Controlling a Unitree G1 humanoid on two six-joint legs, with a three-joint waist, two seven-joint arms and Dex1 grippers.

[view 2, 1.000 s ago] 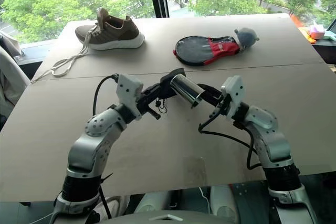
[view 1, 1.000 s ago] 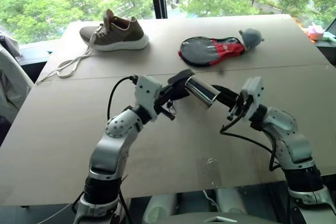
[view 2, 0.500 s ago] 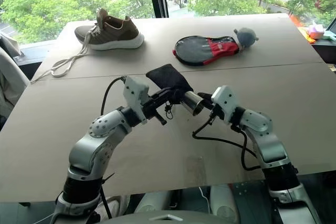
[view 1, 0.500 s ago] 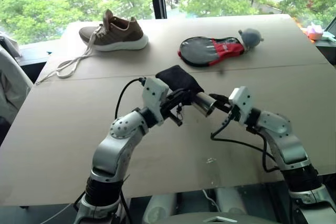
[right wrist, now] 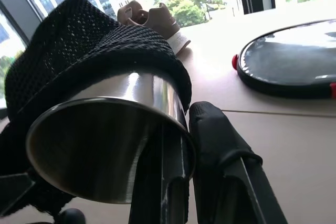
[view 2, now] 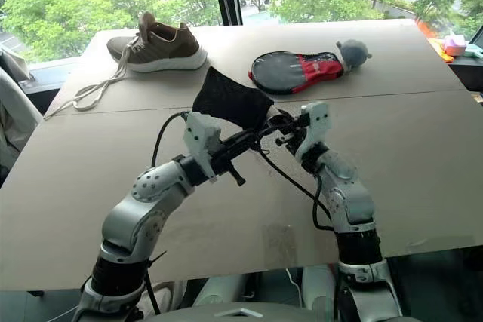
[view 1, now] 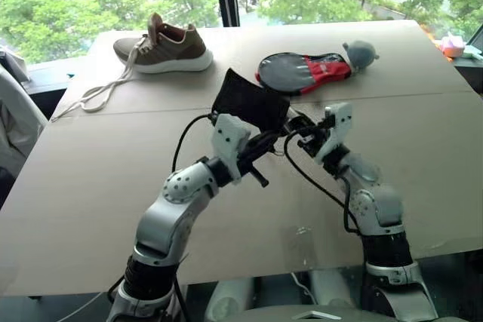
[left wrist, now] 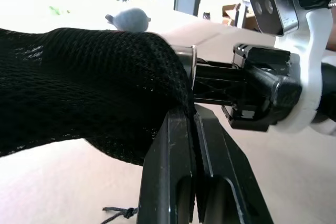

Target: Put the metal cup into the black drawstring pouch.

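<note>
Worktop (view 1: 90, 186) w/ black drawstring pouch (view 1: 249, 101) held up mid-frame, covering most of metal cup (right wrist: 113, 140); only rim end visible. Left gripper (left wrist: 191, 145) pinched on pouch edge; right gripper (right wrist: 184, 129) clamped on cup wall.

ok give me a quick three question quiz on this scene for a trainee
1. True or false: the small shiny steel cup is partly inside the black mesh drawstring pouch.
2. Which gripper pinches the cup's rim? A) left gripper B) right gripper
3. What lies at the table's far edge, left of the grey-and-red paddle-shaped case?

Key:
1. True; the pouch covers its closed end, the open rim sticks out.
2. B; one finger inside the rim, one outside. The left gripper is shut on the pouch's fabric.
3. A brown sneaker with white sole.
</note>
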